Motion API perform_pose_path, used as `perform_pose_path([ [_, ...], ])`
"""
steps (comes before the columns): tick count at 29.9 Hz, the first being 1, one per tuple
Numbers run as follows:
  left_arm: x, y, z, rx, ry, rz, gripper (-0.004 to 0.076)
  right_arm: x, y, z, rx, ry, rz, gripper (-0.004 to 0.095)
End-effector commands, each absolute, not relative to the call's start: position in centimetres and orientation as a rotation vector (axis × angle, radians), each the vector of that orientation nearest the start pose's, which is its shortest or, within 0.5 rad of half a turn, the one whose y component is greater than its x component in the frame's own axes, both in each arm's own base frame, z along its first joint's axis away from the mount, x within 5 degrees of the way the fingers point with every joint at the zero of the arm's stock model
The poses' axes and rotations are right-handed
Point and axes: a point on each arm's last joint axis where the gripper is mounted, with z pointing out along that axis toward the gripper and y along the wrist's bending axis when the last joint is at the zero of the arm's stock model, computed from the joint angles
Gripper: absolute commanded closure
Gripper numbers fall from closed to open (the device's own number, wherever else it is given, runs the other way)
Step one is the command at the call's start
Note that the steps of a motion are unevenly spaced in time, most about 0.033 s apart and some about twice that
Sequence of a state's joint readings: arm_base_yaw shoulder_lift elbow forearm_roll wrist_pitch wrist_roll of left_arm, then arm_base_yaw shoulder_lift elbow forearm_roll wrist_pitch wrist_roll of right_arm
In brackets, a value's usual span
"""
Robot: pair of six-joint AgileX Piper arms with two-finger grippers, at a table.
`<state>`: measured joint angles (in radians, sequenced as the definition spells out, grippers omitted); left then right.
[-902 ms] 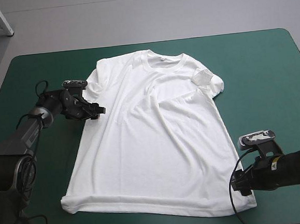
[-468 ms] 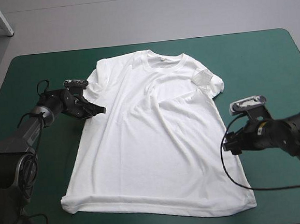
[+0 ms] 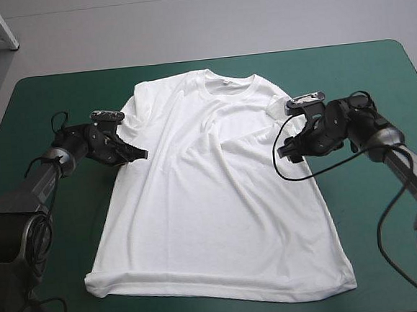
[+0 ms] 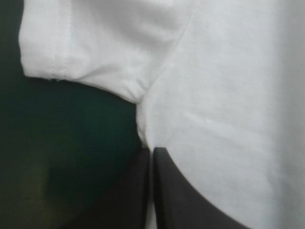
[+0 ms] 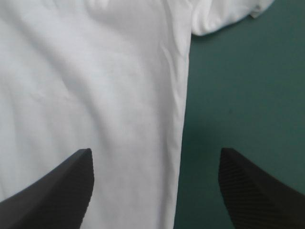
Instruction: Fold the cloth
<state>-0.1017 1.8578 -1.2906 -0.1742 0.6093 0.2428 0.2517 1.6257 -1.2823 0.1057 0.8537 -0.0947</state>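
The white T-shirt [image 3: 211, 185] lies spread flat on the teal-green cover, collar toward the far edge. My left gripper [image 3: 137, 153] is at the shirt's left side edge just below the left sleeve. In the left wrist view its fingers [image 4: 176, 191] are all but shut, with a thin strip of the T-shirt [image 4: 228, 95] pinched between them at the armpit. My right gripper [image 3: 288, 153] hovers at the shirt's right side edge below the right sleeve. In the right wrist view this right gripper [image 5: 156, 152] stands open, and the T-shirt's [image 5: 95, 71] side seam runs between its fingers.
The right sleeve [image 3: 292, 113] is folded back on itself. Bare teal-green cover [image 3: 375, 70] lies to the right of the shirt and along the table's left side [image 3: 61, 211]. The hem [image 3: 219, 289] lies near the front edge.
My right arm travelled from the hem's right corner up along the shirt's right edge to below the sleeve. My left gripper's fingers came together on the shirt's edge.
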Motion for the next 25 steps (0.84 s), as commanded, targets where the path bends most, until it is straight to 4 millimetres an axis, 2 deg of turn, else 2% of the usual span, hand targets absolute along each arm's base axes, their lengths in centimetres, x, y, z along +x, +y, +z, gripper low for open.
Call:
perform_pose_path([
  [1, 38.7, -5.0, 22.5, 0.292, 2.592, -0.144, 0.0703, 35.3, 9.6, 29.0, -0.400, 2.594, 0.183, 0.0235],
  [7, 38.8, -5.0, 22.5, 0.298, 2.589, -0.142, 0.0703, 37.9, 10.2, 26.2, -0.402, 2.644, 0.180, 0.0238],
  [11, 38.7, -5.0, 22.4, 0.294, 2.592, -0.147, 0.0703, 39.0, 10.6, 24.2, -0.393, 2.678, 0.193, 0.0265],
  [14, 38.7, -5.0, 22.4, 0.295, 2.594, -0.147, 0.0703, 39.5, 10.7, 23.5, -0.386, 2.669, 0.193, 0.0388],
  [20, 38.7, -5.0, 22.5, 0.278, 2.600, -0.155, 0.0703, 39.7, 10.9, 24.3, -0.357, 2.617, 0.224, 0.0896],
  [25, 38.8, -5.1, 24.2, 0.280, 2.561, -0.157, 0.0703, 39.7, 10.9, 26.6, -0.382, 2.563, 0.223, 0.0925],
])
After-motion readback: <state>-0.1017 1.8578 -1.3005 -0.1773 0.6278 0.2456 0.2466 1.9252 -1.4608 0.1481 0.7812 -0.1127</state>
